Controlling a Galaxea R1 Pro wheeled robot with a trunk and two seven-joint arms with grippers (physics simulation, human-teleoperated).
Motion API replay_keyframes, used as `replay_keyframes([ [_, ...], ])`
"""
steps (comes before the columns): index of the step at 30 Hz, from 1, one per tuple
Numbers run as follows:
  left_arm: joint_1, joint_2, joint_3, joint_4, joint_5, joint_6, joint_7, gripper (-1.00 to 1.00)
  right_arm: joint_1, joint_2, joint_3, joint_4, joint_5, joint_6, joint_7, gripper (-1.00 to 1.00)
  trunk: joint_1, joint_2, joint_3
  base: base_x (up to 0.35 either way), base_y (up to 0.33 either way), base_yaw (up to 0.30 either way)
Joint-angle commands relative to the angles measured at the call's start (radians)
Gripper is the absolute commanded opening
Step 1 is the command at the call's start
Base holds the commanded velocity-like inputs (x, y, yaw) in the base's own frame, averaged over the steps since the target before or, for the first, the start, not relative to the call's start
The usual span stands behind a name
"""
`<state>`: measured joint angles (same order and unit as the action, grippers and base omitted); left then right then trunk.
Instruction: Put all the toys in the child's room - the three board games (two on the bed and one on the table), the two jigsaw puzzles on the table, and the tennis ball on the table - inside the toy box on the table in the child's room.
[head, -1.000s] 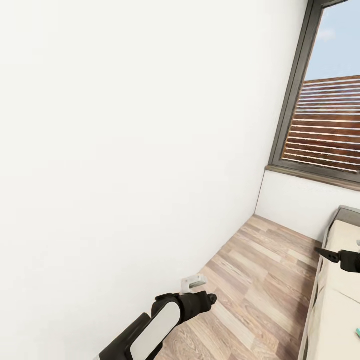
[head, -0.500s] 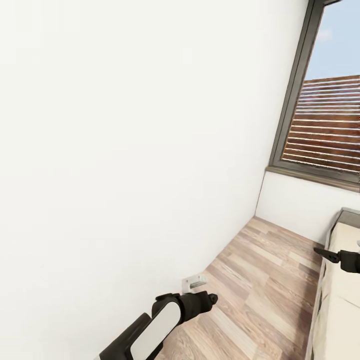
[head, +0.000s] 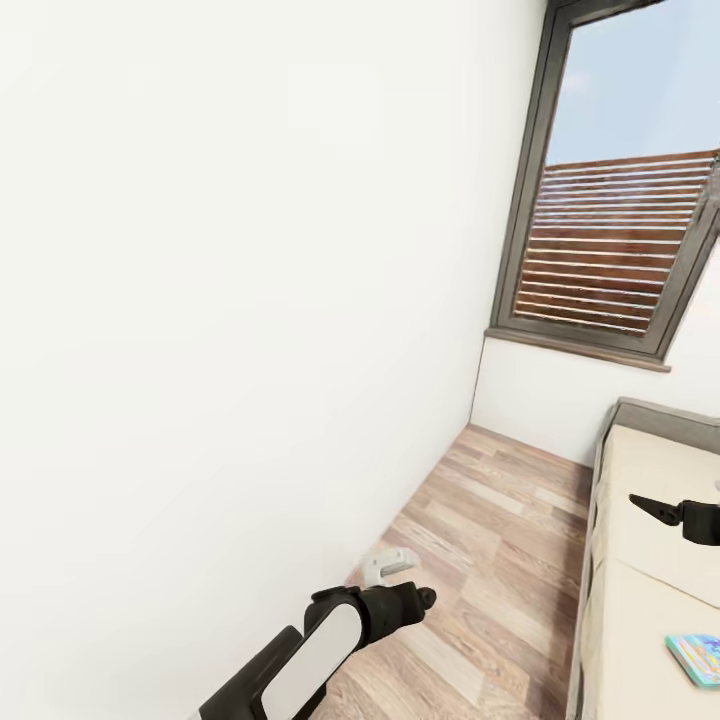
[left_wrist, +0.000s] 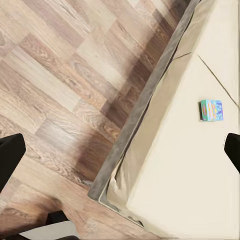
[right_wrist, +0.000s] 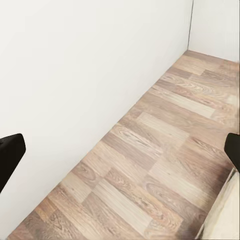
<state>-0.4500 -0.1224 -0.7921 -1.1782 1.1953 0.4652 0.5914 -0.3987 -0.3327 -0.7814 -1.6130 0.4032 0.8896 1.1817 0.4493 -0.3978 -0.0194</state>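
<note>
Board game: 1 small blue printed box (head: 696, 659) lay flat on the beige mattress, well apart from both arms; in the left wrist view the same box (left_wrist: 211, 110) sat alone on the cloth.
Bed: 1 low beige mattress on a dark grey frame (head: 640, 560), beside the wood-plank floor (head: 500, 540).
Change: the head camera had swung right in the last second, bringing the box and more bed into sight; likely the robot was turning toward its first pickup.
Left gripper (left_wrist: 120, 150): fingers spread wide, empty.
Right gripper (right_wrist: 120, 152): fingers spread wide, empty.
Surroundings: 2 white walls (head: 250, 250), 1 dark-framed window (head: 620, 210).
</note>
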Motion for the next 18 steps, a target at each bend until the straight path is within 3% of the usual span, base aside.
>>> replay_keyframes([
  [1,-0.001,0.0,-0.001,-0.001,0.008,0.001,0.008,1.0,-0.002,0.0,-0.001,-0.001,0.009,0.006,0.01,1.0,0.001,-0.002,-0.002,0.002,0.0,-0.293],
  [10,-0.001,0.0,-0.001,-0.001,0.008,0.001,-0.021,1.0,-0.002,0.0,-0.001,-0.001,0.009,0.006,0.01,1.0,0.001,-0.002,-0.002,0.017,0.0,-0.293],
  [18,-0.001,0.0,-0.001,-0.001,0.007,0.001,-0.03,1.0,-0.003,-0.001,-0.001,-0.001,0.009,0.006,0.01,1.0,0.001,-0.002,-0.002,0.192,0.031,-0.293],
])
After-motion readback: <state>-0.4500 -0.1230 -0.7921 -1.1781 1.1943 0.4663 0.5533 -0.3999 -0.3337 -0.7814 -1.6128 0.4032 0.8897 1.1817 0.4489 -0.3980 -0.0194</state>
